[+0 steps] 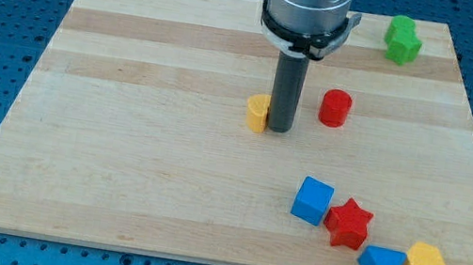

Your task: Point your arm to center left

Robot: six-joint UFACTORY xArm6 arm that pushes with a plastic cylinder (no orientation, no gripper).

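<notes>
My tip rests mid-bench, touching a yellow block on its left; red cylinder sits right. No claw is fitted, so nothing opens or clamps.

You get a bright, evenly lit view, with soft overhead light that leaves only faint, short shadows under the blocks and beside the rod on the wooden board. The pale wood shows a mild sheen but no harsh glare. Focus holds sharp from the view's top to its bottom, and the board's edges show no clear bending.
</notes>
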